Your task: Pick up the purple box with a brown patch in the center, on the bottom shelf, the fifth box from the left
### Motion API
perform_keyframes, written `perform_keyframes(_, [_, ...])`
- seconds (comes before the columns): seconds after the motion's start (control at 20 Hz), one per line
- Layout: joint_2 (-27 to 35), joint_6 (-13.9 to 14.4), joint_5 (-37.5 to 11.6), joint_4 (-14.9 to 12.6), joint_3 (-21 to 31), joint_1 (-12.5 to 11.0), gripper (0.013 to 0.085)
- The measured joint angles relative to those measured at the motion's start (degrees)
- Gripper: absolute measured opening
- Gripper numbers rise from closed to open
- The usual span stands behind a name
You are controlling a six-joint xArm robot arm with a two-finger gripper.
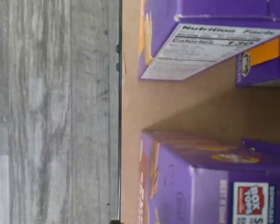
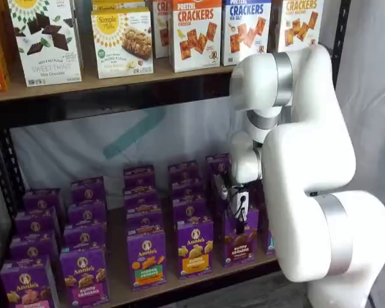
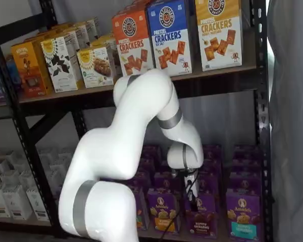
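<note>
The purple box with brown bunny cookies and a brown band stands at the front of the bottom shelf; it shows in both shelf views. My gripper hangs just above and in front of that box's top, with a cable beside it, and also shows in a shelf view. Its fingers show side-on with no clear gap. The wrist view is turned on its side. It shows the shelf board, its black rail and two purple cartons with a gap between them, but no fingers.
Purple Annie's boxes stand in rows around the target: an orange-banded one on one side, a teal-banded one on the other. Cracker cartons fill the upper board. Black uprights frame the shelves. White boxes sit far left. The wrist view also shows grey floor.
</note>
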Motion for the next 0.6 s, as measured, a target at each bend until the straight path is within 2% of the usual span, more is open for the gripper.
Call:
perform_keyframes(0.2, [0.2,-1.7,-0.9,1.9,0.1,0.1,0.085])
perform_keyframes(0.3, [0.2,-1.8,-1.1,2.0,0.2,0.1,0.077])
perform_keyframes(0.45, [0.1,-1.7,-1.3,1.8,0.4,0.0,0.073])
perform_keyframes(0.6, [0.1,-1.6,-1.4,1.7,0.5,0.0,0.065])
